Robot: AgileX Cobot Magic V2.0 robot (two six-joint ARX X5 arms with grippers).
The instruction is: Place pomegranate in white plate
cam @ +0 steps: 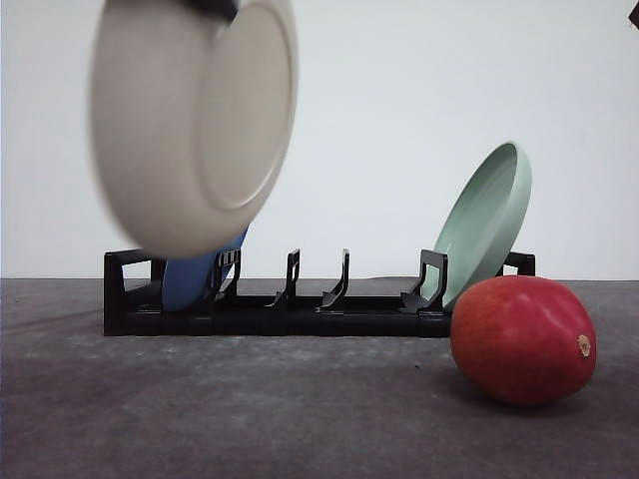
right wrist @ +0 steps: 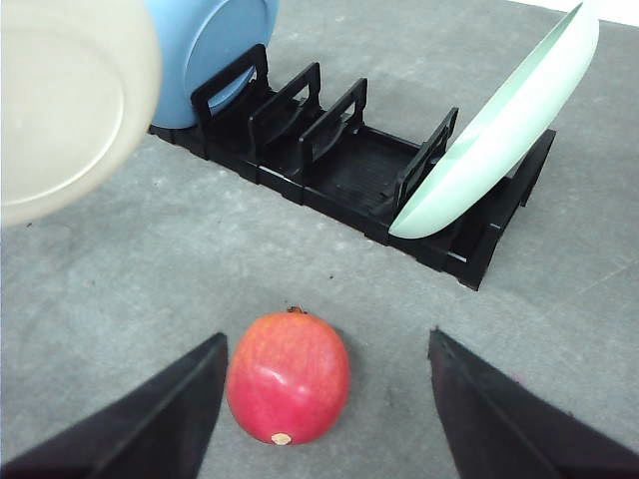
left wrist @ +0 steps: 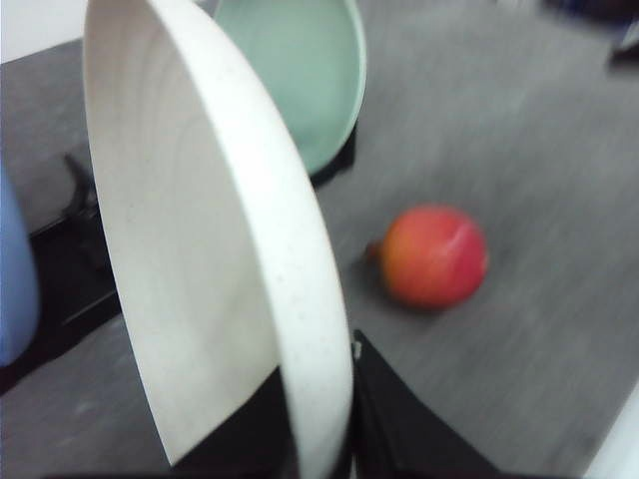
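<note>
Both claws differ: my left gripper (left wrist: 321, 439) clamps the white plate (left wrist: 215, 249) (upright), my right gripper (right wrist: 324, 399) gapes clear of the pomegranate (right wrist: 289, 377).

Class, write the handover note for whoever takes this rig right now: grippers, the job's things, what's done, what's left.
Left gripper: shut on the white plate, held on edge in the air in front of the black rack.
Right gripper: open, fingers up and back from the pomegranate, not touching.
Pomegranate lies on the table, in front of the rack.
Done: plate lifted from rack.
Left: set plate flat, grasp fruit, place it in.
</note>
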